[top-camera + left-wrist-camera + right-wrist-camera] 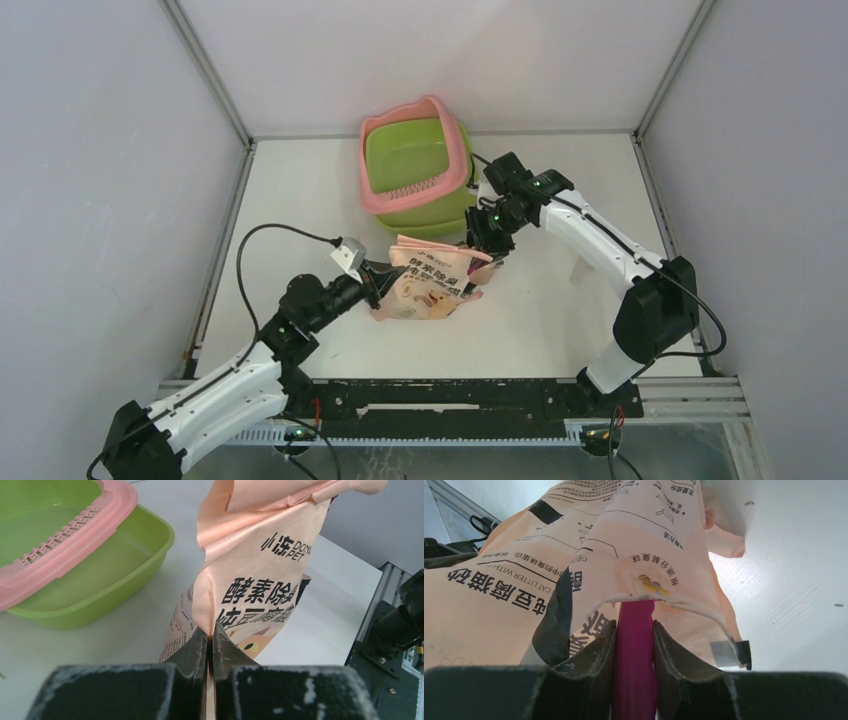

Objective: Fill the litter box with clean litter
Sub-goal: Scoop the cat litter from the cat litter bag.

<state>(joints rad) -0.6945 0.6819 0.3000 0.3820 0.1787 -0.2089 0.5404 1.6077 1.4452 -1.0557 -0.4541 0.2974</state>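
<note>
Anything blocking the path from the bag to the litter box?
Nothing visible. The bag stands just in front of the litter box, bare table between. The right end effector, shut on the scoop, sits at the bag's right corner.

Glossy plastic litter box (pixel 410 155), matt bag (pixel 430 285) — creased

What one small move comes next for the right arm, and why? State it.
Probably push the scoop deeper into the bag to load it. The right pincer grips the scoop's handle, whose far end is hidden under the bag's open flap. The left pincer is shut on the bag's edge, holding it up. The box looks bare of litter.
</note>
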